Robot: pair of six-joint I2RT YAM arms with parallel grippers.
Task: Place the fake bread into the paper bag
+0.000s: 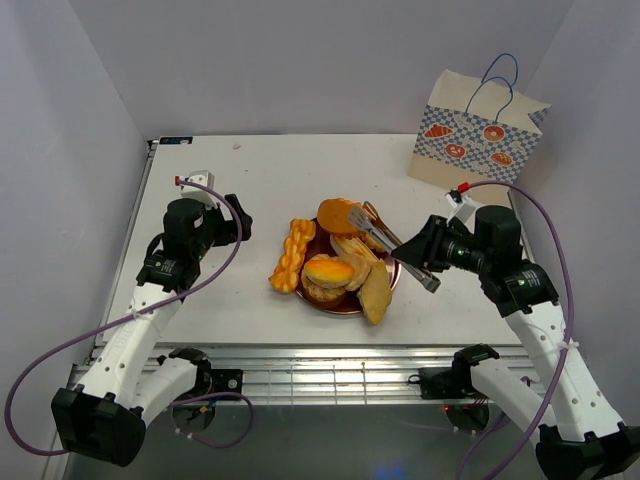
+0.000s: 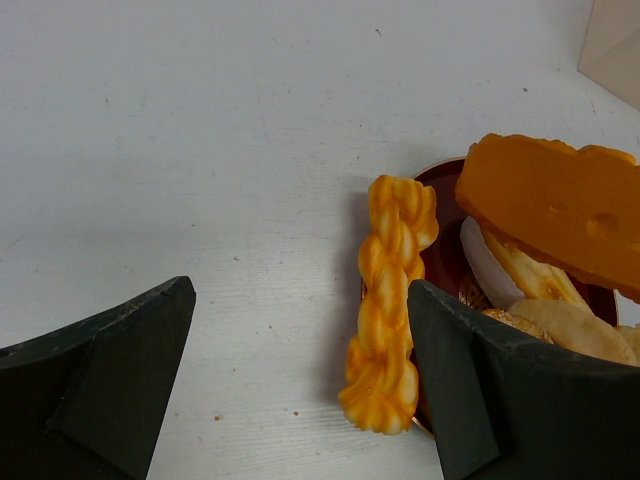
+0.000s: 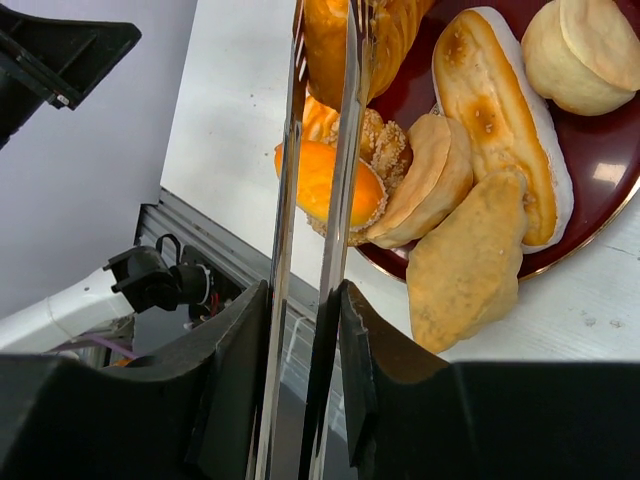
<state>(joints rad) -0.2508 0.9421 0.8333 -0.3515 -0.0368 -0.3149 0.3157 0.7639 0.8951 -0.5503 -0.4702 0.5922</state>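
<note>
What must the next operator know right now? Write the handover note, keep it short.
Left gripper: open, empty, beside the braided stick.
Right gripper: shut on the tongs, tips holding a pastry just above the dark red plate.
Other fake bread: piled on the plate, braided stick against its left rim.
Paper bag: upright, far right; no bread seen inside.
Left to do: bag every piece.

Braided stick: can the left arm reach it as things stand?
Probably yes: the left gripper stands open facing the braided stick, with only bare table between them.
</note>
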